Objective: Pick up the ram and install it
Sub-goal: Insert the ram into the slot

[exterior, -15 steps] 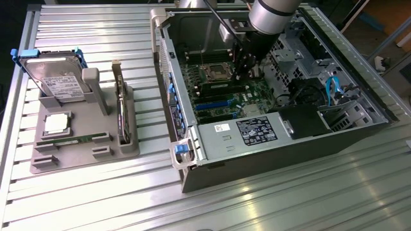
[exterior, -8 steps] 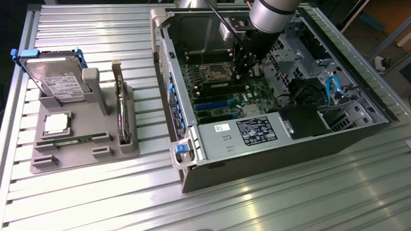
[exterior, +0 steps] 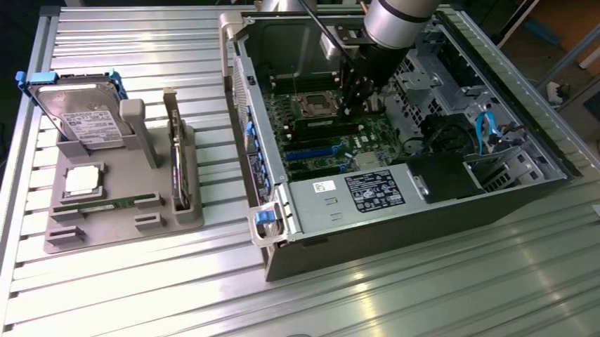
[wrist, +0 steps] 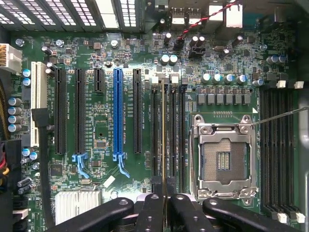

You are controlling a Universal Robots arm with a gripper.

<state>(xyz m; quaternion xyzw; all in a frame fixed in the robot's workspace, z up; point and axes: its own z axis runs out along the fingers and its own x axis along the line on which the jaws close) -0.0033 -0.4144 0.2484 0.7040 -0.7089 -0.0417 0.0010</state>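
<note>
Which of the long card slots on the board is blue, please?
The blue slot stands between a short black one and a long black one; others are black or white.

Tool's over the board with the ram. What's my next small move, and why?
Probably let go of it and lift straight up. The tool is just starting to open on the ram, which runs edge-on in line with the memory slots next to the open CPU socket. Whether it already sits in a slot I cannot tell.
</note>
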